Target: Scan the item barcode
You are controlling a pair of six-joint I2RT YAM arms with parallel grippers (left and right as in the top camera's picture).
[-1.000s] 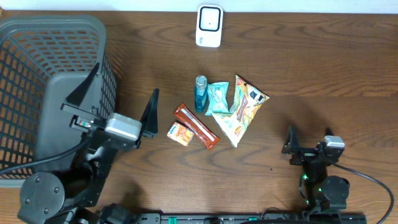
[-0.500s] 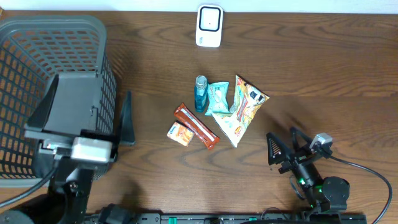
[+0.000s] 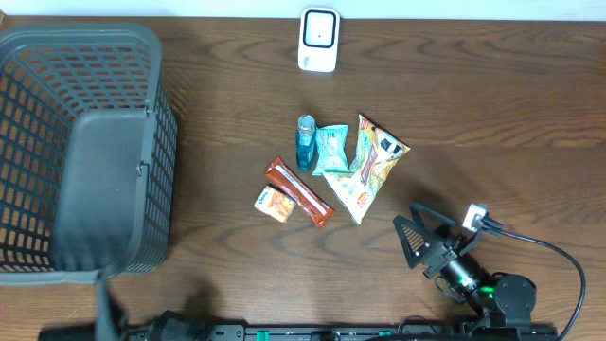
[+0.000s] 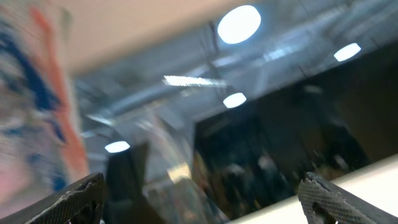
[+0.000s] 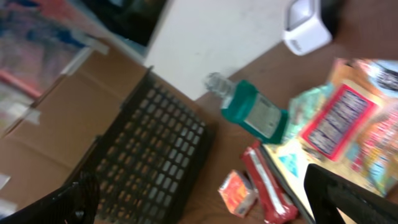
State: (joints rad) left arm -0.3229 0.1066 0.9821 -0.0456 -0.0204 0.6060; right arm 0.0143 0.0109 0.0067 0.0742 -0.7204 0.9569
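Several items lie in a cluster mid-table: a teal bottle point(image 3: 306, 142) point(image 5: 252, 112), a teal packet point(image 3: 331, 147), a yellow snack bag point(image 3: 369, 170), a red bar point(image 3: 298, 192) point(image 5: 267, 190) and a small orange box point(image 3: 274, 204) point(image 5: 238, 191). A white scanner point(image 3: 319, 40) point(image 5: 306, 28) stands at the far edge. My right gripper point(image 3: 417, 239) point(image 5: 202, 196) is open, low over the table right of the cluster, pointing at it and holding nothing. My left gripper point(image 4: 202, 186) is open and empty, aimed up at ceiling lights. In the overhead view the left arm is a blurred grey shape point(image 3: 104, 189) at the basket's front edge.
A large dark mesh basket point(image 3: 57, 66) point(image 5: 149, 155) fills the left side of the table. The right arm's cable point(image 3: 559, 260) trails along the front right. Bare wood lies between the items and the scanner.
The left arm has swung up and back from over the basket to its front edge, its camera now facing the ceiling. The right gripper has tipped and moved left toward the items.
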